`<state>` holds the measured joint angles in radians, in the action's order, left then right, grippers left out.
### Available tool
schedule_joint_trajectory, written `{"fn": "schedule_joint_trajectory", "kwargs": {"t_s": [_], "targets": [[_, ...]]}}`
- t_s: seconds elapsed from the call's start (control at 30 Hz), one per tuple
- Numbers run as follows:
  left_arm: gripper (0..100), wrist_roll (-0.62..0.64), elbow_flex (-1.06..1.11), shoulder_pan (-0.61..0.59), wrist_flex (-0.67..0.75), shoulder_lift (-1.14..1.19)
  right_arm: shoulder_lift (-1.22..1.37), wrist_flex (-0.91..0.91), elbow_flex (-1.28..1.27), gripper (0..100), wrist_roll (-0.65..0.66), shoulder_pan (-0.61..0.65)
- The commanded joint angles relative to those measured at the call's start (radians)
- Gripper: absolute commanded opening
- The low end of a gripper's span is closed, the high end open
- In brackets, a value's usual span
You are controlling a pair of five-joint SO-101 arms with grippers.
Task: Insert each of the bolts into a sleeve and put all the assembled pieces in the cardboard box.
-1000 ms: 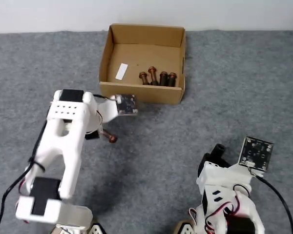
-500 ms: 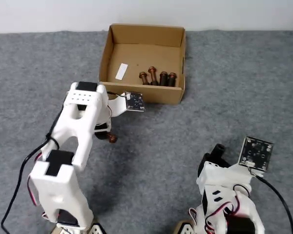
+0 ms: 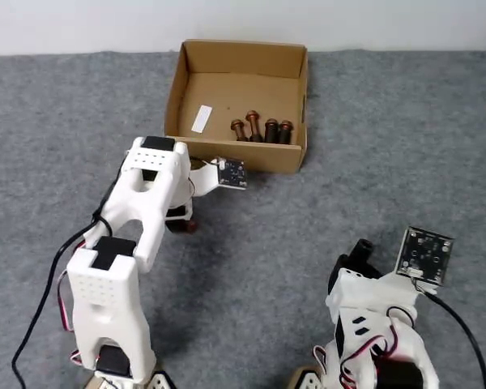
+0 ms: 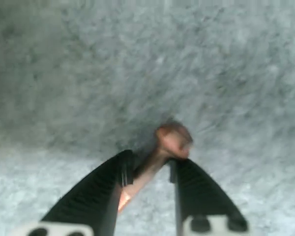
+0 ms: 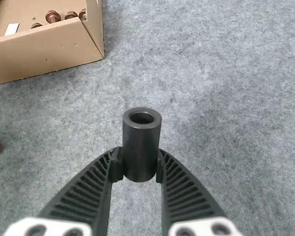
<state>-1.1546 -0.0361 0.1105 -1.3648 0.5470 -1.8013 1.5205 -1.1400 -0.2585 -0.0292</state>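
Left gripper (image 4: 152,163) is closing around bolt (image 4: 173,140), head beyond jaw tips; right gripper (image 5: 137,160) clamps sleeve (image 5: 141,133) between jaw tips.

Four assembled pieces (image 3: 259,130), one bolt (image 4: 172,140), one sleeve (image 5: 141,142)

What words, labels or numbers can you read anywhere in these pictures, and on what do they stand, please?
None can be read.
The white slip in the cardboard box is too small to show any print.
The circuit board at one wrist shows no legible print.
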Motion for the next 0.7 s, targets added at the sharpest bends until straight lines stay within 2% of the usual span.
{"fn": "schedule_joint_trajectory", "kwargs": {"t_s": [0.0, 0.07, 0.2, 0.43, 0.67], "targets": [[4, -0.003, -0.038, 0.046, 0.009, 0.002, -0.004, -0.028, 0.003, 0.8, -0.011, -0.007], [1, -0.003, -0.038, 0.064, -0.002, 0.002, -0.004, -0.028, 0.003, 0.8, -0.011, -0.005], [1, 0.021, -0.042, 0.086, -0.055, -0.009, -0.004, -0.028, 0.003, 0.8, -0.011, -0.004], [0, 0.232, -0.102, 0.112, -0.201, -0.117, -0.004, -0.028, 0.003, 0.8, -0.011, -0.004], [0, 0.445, 0.027, 0.140, -0.253, -0.373, -0.005, -0.028, 0.003, 0.8, -0.011, -0.001]]}}
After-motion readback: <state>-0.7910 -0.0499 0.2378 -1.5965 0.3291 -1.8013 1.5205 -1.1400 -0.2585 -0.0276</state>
